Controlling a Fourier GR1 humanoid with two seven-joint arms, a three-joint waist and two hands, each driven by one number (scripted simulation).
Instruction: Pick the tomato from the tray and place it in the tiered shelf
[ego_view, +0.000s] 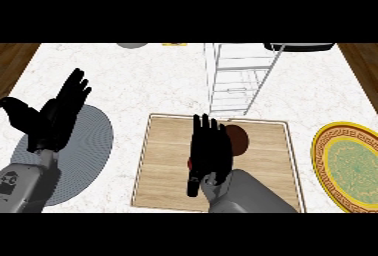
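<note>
One tomato (238, 138) on tray (166, 165), touching right hand (209, 150).

White marble counter (148, 75) here, with a wooden tray (166, 165) in the middle, grey round mat (92, 145) on the left, gold-rimmed plate (347, 165) on the right, white wire shelf (240, 75) up back.
</note>
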